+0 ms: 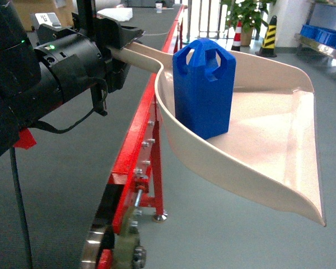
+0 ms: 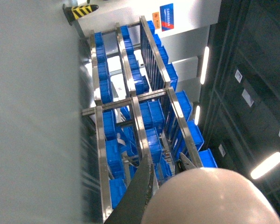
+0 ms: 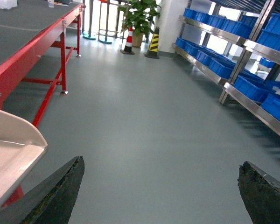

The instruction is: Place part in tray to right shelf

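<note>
Pale beige plastic dustpan-shaped tray (image 1: 257,140) fills the head view, held up over the grey floor (image 3: 154,116) beside a red-framed conveyor table (image 1: 151,112). Small bright-blue jerrycan-shaped part (image 1: 204,87) stands upright inside it, near the handle end. Left gripper (image 1: 120,36) is clamped on the tray's handle. Only the right wrist view shows the right gripper (image 3: 161,186), fingers spread wide, holding nothing. Stainless-steel right shelf (image 3: 238,60) with blue crates (image 3: 252,86) stands well apart from the tray; the left wrist view shows the shelf lengthwise.

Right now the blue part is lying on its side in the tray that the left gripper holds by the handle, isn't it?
Not quite: the part stands upright in the tray, handle hole on top, as the head view shows. The left gripper does hold the tray's handle.
</note>
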Motion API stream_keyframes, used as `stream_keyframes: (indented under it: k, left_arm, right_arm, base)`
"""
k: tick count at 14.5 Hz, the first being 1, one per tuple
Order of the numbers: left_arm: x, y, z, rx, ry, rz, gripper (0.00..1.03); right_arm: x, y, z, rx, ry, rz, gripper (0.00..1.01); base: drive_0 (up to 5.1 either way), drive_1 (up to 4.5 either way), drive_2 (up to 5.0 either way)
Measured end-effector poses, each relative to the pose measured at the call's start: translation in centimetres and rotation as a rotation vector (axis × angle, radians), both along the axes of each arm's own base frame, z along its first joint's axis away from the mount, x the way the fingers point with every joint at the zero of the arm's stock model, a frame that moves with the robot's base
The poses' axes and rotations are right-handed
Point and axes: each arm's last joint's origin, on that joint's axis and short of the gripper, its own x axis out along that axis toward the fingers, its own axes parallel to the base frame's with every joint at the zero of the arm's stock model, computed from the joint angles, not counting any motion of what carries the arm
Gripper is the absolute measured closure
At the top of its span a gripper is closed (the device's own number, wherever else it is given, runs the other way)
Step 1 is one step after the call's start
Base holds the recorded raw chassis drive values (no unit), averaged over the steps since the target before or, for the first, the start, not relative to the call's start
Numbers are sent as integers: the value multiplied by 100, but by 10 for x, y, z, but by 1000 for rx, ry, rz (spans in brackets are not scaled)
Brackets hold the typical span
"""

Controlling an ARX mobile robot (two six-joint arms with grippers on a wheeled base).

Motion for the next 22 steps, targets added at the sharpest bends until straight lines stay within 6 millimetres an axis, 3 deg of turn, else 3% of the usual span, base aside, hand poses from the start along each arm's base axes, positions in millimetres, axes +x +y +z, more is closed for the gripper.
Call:
stream_keyframes:
  k: [22]
  left_arm:
    - [0, -1, 0, 0, 0, -2, 91]
  right_arm:
    - [0, 0, 0, 0, -1, 0, 3]
  base:
    - [505, -240, -240]
